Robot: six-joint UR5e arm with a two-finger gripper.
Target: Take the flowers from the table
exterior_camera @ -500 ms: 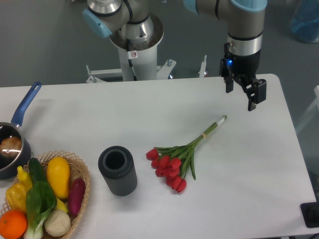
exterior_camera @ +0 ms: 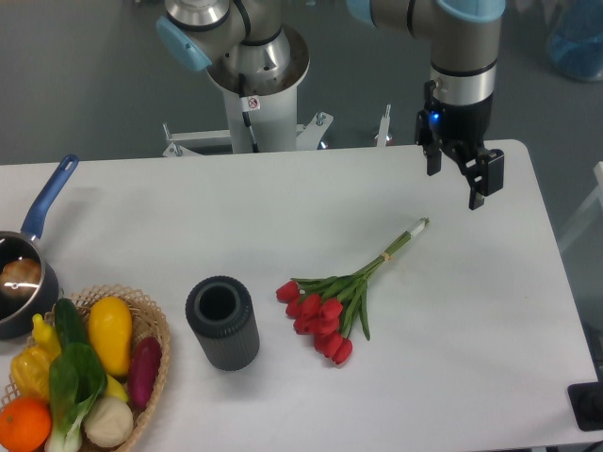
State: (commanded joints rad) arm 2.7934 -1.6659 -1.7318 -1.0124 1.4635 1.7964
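Hovering spread-fingered above the white table's [exterior_camera: 170, 202] far right, the black two-finger gripper [exterior_camera: 456, 185] is risking a pinch that slips off the thin green stems of the red tulip bunch [exterior_camera: 341, 299] lying mid-table.

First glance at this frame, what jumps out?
The red tulip bunch lying near mid-table, stems pointing up-right toward the gripper, which hangs open above the table's far right side, apart from the flowers. Next, a dark grey cylindrical vase left of the tulips, and a wicker basket of bright vegetables at the front-left corner.
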